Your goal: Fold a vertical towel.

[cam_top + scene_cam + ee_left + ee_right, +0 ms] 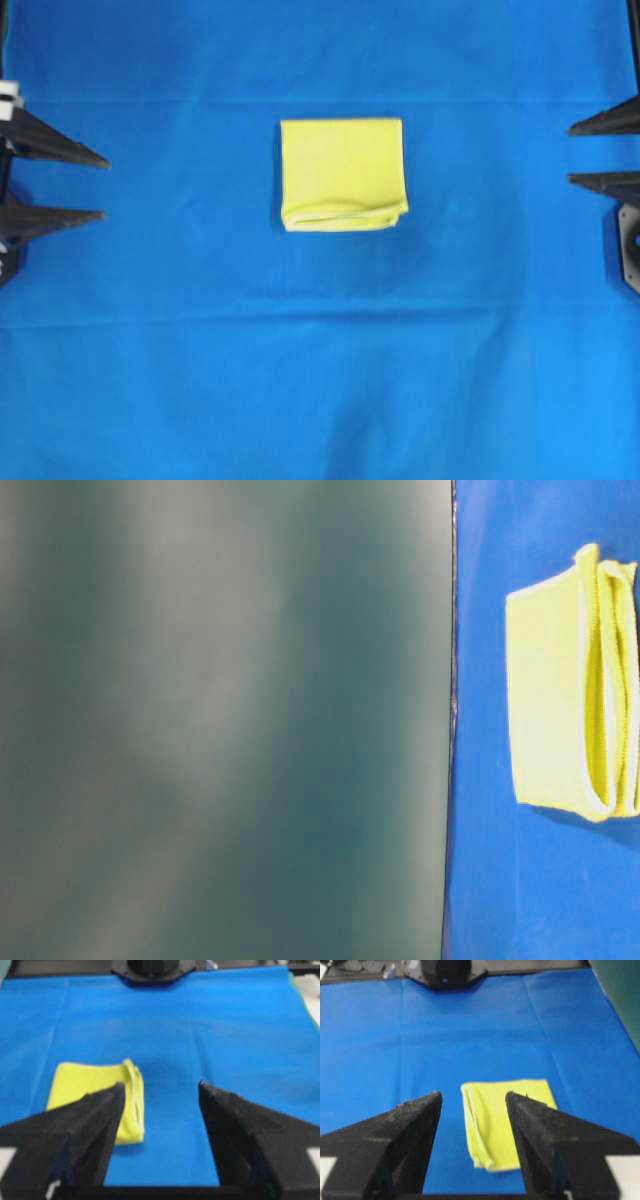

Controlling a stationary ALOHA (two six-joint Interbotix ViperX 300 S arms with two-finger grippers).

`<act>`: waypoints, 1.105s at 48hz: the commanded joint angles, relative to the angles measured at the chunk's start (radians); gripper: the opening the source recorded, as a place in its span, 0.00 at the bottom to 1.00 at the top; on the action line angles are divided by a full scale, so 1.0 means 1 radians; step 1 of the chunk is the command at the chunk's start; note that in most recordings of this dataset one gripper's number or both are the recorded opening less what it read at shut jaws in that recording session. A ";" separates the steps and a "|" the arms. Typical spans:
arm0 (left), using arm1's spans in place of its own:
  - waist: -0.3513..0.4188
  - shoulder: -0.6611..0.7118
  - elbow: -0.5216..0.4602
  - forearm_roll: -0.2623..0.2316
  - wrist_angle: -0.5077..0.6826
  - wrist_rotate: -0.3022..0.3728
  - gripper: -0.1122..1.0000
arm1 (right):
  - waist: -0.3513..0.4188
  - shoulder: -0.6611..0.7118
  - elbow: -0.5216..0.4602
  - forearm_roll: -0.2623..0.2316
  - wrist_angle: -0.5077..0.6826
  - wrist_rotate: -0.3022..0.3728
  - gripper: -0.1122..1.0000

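Overhead view: the towel (342, 173) lies folded into a near-square on the blue cloth (320, 380), a little toward the far edge from the middle and about midway between the left and right edges. Its layered, rolled edge faces the near side. The left gripper (100, 186) sits at the left edge and the right gripper (575, 153) at the right edge, both well apart from the towel, each with its fingers spread and nothing between them.

Table-level view: the towel (570, 685) shows at the right, its stacked layers and pale hem visible along one side, flat on the blue cloth (500, 880). A blurred grey-green surface (220, 720) fills the left of the picture.

Left wrist view: the left gripper (160, 1091) stands open above the blue cloth (200, 1025), empty; the towel (90, 1077) lies partly behind one finger.

Right wrist view: the right gripper (473, 1097) is open and empty, the towel (495, 1120) seen through the gap on the blue cloth (445, 1035).
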 commanded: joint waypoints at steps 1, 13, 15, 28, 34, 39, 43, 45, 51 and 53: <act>0.003 -0.075 0.058 -0.002 -0.009 -0.017 0.62 | -0.006 -0.046 0.035 0.006 -0.018 0.009 0.63; 0.003 -0.275 0.213 0.000 -0.052 -0.063 0.62 | -0.008 -0.126 0.169 0.009 -0.072 0.083 0.63; 0.003 -0.287 0.215 -0.002 -0.049 -0.061 0.62 | -0.009 -0.126 0.176 0.009 -0.080 0.083 0.63; 0.003 -0.290 0.212 -0.002 -0.035 -0.060 0.62 | -0.014 -0.120 0.183 0.006 -0.086 0.083 0.63; 0.003 -0.290 0.212 -0.002 -0.035 -0.060 0.62 | -0.014 -0.120 0.186 0.006 -0.084 0.083 0.63; 0.003 -0.290 0.213 -0.002 -0.034 -0.061 0.62 | -0.015 -0.120 0.187 0.006 -0.086 0.083 0.63; 0.003 -0.290 0.212 -0.002 -0.034 -0.060 0.62 | -0.015 -0.120 0.189 0.006 -0.086 0.083 0.63; 0.003 -0.290 0.213 -0.002 -0.034 -0.060 0.62 | -0.017 -0.121 0.189 0.006 -0.086 0.083 0.63; 0.003 -0.290 0.212 -0.002 -0.034 -0.061 0.62 | -0.017 -0.121 0.192 0.006 -0.086 0.083 0.63; 0.003 -0.290 0.213 0.000 -0.034 -0.061 0.62 | -0.017 -0.121 0.192 0.005 -0.087 0.083 0.63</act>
